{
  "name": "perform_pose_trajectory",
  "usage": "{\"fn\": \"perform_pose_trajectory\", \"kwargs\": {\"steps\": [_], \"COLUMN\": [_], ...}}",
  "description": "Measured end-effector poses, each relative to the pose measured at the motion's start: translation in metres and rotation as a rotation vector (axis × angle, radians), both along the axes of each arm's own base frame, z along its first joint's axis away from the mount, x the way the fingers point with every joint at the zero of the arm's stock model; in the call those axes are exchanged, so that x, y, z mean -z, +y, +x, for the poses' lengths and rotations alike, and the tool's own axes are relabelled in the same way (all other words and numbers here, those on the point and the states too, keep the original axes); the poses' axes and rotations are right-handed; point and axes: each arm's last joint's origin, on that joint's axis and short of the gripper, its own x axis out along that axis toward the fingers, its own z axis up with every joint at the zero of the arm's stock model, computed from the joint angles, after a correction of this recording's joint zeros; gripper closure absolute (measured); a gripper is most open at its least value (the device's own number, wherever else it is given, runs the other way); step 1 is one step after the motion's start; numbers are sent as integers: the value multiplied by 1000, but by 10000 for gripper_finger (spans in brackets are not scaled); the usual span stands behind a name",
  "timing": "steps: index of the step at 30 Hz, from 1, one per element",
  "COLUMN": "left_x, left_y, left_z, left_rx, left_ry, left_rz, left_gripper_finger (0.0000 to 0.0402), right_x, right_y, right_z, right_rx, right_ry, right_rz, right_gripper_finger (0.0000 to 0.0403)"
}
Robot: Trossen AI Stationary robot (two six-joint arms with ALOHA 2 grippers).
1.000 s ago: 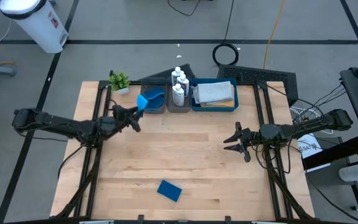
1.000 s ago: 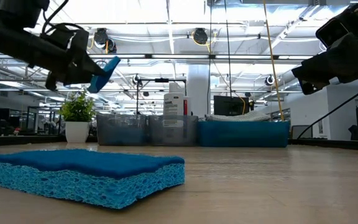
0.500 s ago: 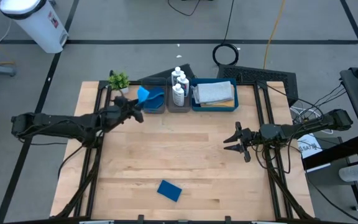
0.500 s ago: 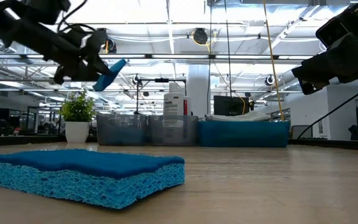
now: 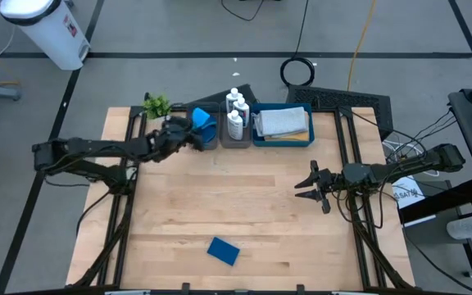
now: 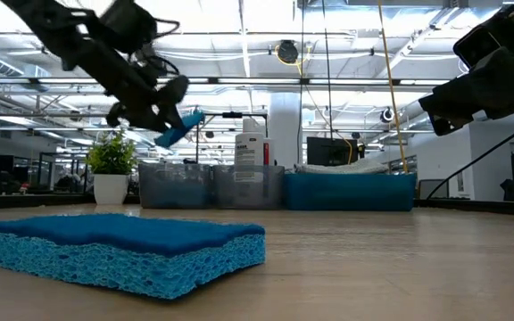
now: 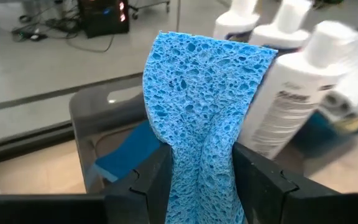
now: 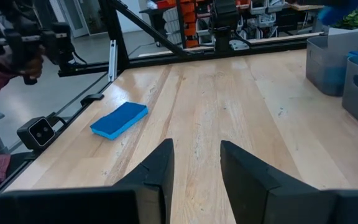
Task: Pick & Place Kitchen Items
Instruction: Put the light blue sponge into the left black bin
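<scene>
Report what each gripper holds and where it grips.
The left gripper pinches a light-blue sponge by one end, above the grey tray. The right gripper holds nothing.

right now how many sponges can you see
3. One light-blue sponge is pinched in the left end effector above the grey tray, a dark-blue sponge lies inside that tray, and another sponge lies on the table's near edge. More may be hidden.
</scene>
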Motion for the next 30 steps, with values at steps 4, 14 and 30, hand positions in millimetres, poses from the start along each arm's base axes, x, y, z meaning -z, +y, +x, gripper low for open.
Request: {"fn": "perform_pose_trajectory", "kwargs": {"steps": [4, 14, 30], "left_x": [15, 43, 56], "left_y": [11, 22, 22], "left_z": [8, 18, 22], "left_rx": [-32, -56, -48], "left_ry": [48, 105, 116], "left_rz": [-39, -88, -145], "left_gripper_finger": [241, 241, 241], "right_x": [0, 0, 0], "right_y": [0, 0, 0], "right_z": [0, 0, 0], "right_rx": [0, -1, -1], "right_ry": [0, 0, 0], "right_rz": [0, 0, 0], "right_gripper_finger": [303, 303, 303]}}
